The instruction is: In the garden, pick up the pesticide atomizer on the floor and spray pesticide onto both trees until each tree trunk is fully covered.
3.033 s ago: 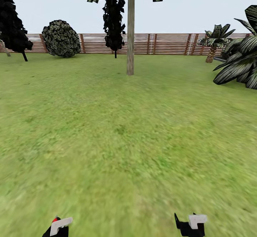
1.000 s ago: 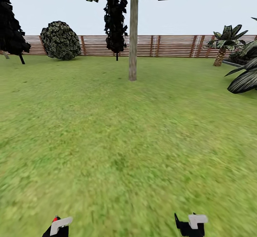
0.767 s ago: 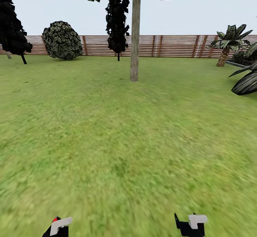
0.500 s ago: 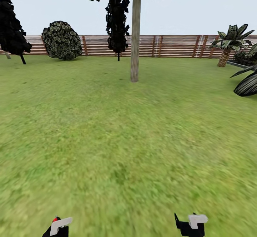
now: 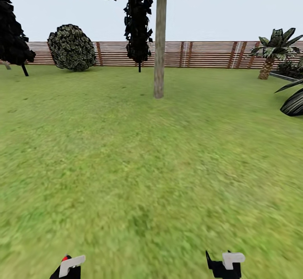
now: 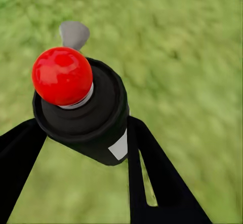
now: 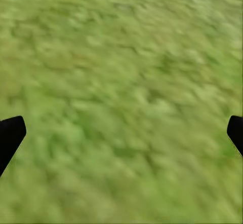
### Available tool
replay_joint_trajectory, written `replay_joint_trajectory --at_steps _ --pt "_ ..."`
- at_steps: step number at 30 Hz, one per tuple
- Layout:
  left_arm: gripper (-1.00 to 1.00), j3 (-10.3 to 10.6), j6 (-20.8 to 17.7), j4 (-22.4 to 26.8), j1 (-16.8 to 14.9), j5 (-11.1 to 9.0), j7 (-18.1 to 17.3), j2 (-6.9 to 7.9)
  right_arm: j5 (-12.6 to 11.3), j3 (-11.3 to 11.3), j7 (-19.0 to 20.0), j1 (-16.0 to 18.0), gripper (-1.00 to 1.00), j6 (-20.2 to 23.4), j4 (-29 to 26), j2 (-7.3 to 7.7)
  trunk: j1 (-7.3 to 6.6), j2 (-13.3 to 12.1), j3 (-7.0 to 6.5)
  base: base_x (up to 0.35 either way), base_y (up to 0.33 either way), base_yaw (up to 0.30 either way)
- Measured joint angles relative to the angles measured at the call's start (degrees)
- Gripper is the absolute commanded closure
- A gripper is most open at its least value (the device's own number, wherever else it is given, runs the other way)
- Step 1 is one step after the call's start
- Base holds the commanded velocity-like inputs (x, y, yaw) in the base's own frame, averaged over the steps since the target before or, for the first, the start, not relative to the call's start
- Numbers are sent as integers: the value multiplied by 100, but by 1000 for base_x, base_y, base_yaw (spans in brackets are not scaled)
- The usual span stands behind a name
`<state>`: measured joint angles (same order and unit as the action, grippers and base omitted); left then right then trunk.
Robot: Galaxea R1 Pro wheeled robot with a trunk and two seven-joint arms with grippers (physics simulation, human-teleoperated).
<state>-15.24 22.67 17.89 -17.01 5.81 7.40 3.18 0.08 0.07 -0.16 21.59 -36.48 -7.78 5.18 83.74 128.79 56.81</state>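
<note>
Left tool is pinching the pesticide atomizer: in the left wrist view its two black fingers press against either side of the dark bottle, whose red cap, grey nozzle and small white label hang over blurred grass. In the head view this tool sits at the bottom edge, a speck of red beside it. Across the lawn, a black conifer stands at far left, then a round bush, then a narrow black tree before the slatted wooden fence. Just right of that rises the tree trunk, bare and grey-brown, well ahead of the robot. Further right stands a short palm. Right tool is spread, its fingertips wide apart over grass, holding nothing.
</note>
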Motion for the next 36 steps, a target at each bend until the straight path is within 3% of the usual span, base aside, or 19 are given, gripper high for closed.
replay_joint_trajectory --at_steps 36 --pt "100 -8 0 9 0 -4 0 -1 0 0 0 0 -100 0 0 0 0 0 0 338 0 0"
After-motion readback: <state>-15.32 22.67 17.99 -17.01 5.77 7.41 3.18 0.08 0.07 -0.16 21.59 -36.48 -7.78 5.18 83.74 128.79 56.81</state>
